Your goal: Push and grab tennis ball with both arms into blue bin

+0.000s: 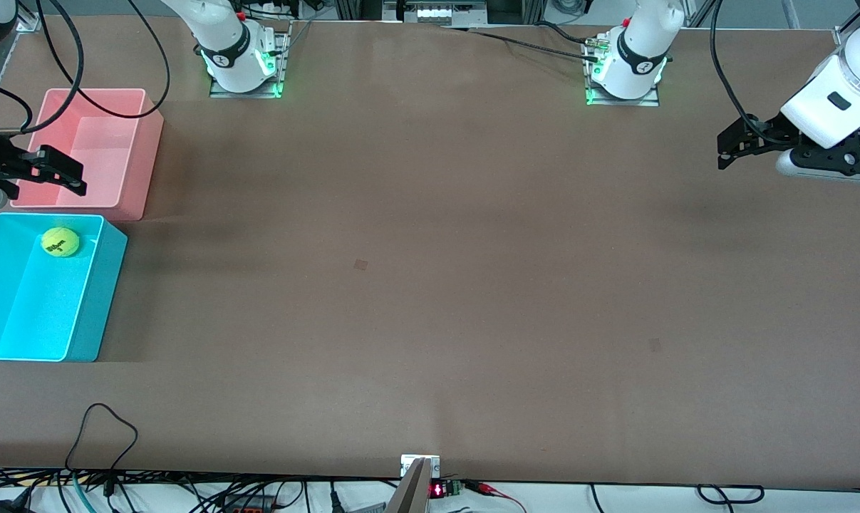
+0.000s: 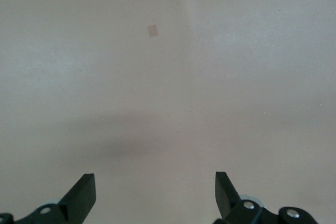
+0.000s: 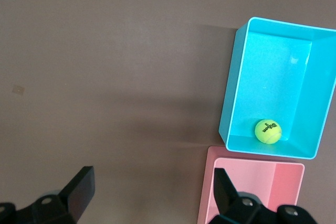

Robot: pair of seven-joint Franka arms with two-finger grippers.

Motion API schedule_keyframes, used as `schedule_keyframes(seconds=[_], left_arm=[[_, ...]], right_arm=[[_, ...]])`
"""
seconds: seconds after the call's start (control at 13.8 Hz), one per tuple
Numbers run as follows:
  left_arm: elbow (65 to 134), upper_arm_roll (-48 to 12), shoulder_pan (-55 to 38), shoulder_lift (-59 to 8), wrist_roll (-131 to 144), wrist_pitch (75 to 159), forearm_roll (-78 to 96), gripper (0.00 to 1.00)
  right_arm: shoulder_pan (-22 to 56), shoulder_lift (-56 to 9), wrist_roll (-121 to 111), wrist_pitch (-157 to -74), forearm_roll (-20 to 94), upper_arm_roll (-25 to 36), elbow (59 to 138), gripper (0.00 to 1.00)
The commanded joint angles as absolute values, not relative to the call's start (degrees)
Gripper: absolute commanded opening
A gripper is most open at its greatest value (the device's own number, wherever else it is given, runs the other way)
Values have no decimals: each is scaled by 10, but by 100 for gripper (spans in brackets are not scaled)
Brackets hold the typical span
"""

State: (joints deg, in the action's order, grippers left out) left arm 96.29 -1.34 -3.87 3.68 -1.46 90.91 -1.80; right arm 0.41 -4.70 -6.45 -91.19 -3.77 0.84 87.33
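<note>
**Op A:** Where's the ball [image 1: 60, 241] from your side?

**Op B:** I see it at the left edge of the front frame, lying in the bin [image 1: 95, 285], in the end that sits against the pink tub [image 1: 141, 153]. A round ball has no long axis to line up on, so only direction matters.

**Op A:** Which way from my fingers?

**Op B:** Your right gripper [image 1: 59, 169] hangs over the pink tub, at mid-left of the frame, jaws spread wide with nothing between them. The ball sits just below it in the frame, nearer the camera. In the right wrist view the ball [image 3: 268, 130] shows at lower right, inside the bin [image 3: 236, 77].

**Op A:** And the left gripper [image 1: 730, 148]?

**Op B:** At upper right of the frame, over bare table [image 1: 430, 285], spread and empty, waiting. It's well apart from the ball; the right arm is far nearer.

**Op A:** I'd judge the ball's already home, then.

**Op B:** I agree.
</note>
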Motion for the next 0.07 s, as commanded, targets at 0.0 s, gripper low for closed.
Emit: schedule_keyframes(seconds=[0.0], left_arm=[[950, -17, -40, 35, -12, 896, -13, 100]], right_arm=[[13, -51, -57, -897, -36, 17, 858, 100]])
